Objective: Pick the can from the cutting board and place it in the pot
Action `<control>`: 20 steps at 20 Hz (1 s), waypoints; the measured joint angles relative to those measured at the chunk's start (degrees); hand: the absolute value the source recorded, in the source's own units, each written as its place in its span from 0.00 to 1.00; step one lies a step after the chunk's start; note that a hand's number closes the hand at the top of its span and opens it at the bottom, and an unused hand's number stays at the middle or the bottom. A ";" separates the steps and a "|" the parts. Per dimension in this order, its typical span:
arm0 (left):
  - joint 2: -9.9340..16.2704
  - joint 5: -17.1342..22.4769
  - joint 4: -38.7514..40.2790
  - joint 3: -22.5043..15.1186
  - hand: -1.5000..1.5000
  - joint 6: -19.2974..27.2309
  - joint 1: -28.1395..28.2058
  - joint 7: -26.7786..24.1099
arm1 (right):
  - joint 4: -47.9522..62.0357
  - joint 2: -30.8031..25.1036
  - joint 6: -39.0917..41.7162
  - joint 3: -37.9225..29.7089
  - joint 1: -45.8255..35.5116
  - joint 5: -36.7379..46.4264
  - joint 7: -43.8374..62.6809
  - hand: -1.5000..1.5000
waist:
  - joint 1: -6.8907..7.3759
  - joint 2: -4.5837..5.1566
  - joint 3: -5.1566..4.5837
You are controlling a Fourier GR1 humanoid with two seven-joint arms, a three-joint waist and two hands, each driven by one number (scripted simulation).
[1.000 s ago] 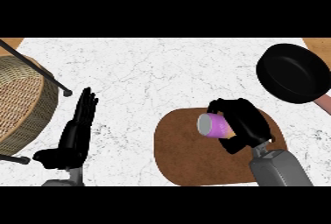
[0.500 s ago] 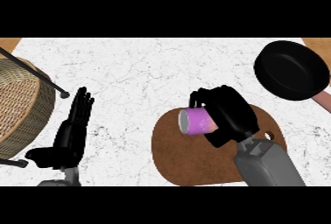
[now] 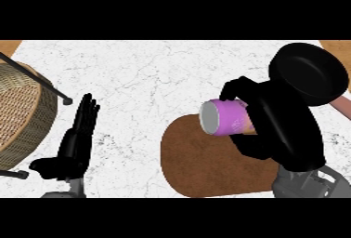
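From my station I saw the right hand (image 3: 284,125) with its fingers curled round the can (image 3: 226,118) — a pink can with a pale lid end, lying on its side in the grasp, its lid facing the view's left. It sat over the upper edge of the brown cutting board (image 3: 205,167); I could not tell whether it touched the board. The black pot (image 3: 308,74) stood just beyond the hand at the upper right, on the white marbled counter (image 3: 151,69). The left hand (image 3: 75,139) rested near the lower left, fingers straight and released, pointing up, beside a wicker basket (image 3: 21,111) — holding nothing.
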 measured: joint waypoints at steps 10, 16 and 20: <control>-0.09 -0.18 -0.93 0.76 0.50 -0.58 -0.28 1.10 | 3.28 -4.03 -0.25 -12.99 -5.42 -0.78 1.53 1.00 | 0.31 0.14 0.02; -0.80 -0.66 -0.50 0.58 0.50 -0.81 -0.36 0.32 | 14.47 -10.63 -3.66 -22.69 -8.87 -4.16 -4.59 1.00 | 0.47 0.25 0.03; -0.97 -0.70 -0.45 0.72 0.50 -1.04 -0.41 0.37 | 25.04 -14.27 -8.72 -26.92 -11.25 -4.96 -9.44 1.00 | 0.71 0.33 0.05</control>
